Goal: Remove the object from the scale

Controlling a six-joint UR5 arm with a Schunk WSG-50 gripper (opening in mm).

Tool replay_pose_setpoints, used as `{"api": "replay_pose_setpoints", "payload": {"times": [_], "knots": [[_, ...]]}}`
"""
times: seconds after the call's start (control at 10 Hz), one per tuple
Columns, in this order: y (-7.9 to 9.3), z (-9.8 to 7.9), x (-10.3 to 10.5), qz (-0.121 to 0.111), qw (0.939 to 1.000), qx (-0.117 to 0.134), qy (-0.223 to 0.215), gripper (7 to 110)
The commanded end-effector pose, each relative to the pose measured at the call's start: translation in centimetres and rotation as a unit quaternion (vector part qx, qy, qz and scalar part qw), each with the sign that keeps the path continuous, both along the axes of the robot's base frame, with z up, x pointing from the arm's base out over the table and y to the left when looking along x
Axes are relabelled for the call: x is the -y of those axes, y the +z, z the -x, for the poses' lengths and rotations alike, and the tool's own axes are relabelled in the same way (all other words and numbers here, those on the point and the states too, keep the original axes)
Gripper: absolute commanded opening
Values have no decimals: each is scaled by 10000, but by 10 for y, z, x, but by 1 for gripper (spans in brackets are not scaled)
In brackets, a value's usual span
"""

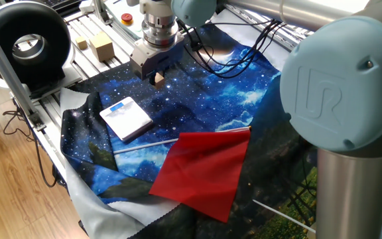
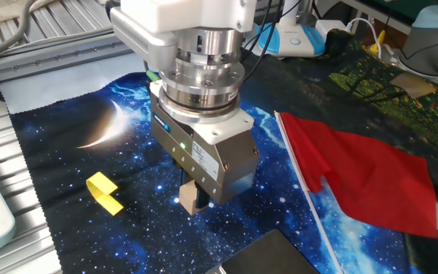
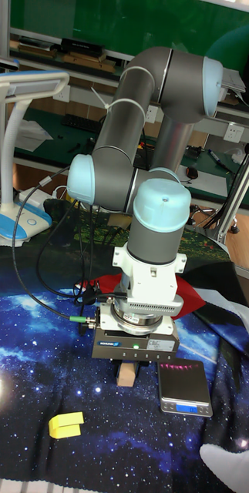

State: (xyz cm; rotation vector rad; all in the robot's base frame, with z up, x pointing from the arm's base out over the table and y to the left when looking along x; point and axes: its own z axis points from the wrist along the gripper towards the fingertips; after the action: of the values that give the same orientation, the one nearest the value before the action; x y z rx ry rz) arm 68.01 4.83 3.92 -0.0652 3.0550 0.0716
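The object point(image 1: 158, 78), a tiny brown wooden cube, is pinched between my gripper's point(image 1: 158, 77) fingers, low over the starry blue cloth. The other fixed view shows the object point(image 2: 188, 199) poking out under the gripper point(image 2: 192, 199) body. In the tall view the object point(image 3: 126, 375) hangs under the gripper point(image 3: 127, 373), left of the scale point(image 3: 184, 389). The scale point(image 1: 126, 118), a flat white square with a blue strip, lies bare on the cloth, in front and to the left of the gripper. The cube does not touch the cloth.
A yellow curved piece point(image 2: 105, 192) lies on the cloth left of the gripper. A red cloth sheet point(image 1: 204, 169) on a white rod lies right of the scale. A pale wooden block point(image 1: 101, 46) sits on the metal rails behind. Black cables point(image 1: 211, 56) trail behind the arm.
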Motion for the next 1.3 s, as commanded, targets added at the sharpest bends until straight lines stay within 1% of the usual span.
{"api": "replay_pose_setpoints", "payload": {"times": [0.0,0.2,0.5,1.2], "knots": [[1,1,-1,-48,10000,-19,-31,7],[1,1,0,-41,10000,-27,-38,7],[1,5,1,-12,9999,-112,-73,7],[1,6,2,11,9999,-143,-65,7]]}}
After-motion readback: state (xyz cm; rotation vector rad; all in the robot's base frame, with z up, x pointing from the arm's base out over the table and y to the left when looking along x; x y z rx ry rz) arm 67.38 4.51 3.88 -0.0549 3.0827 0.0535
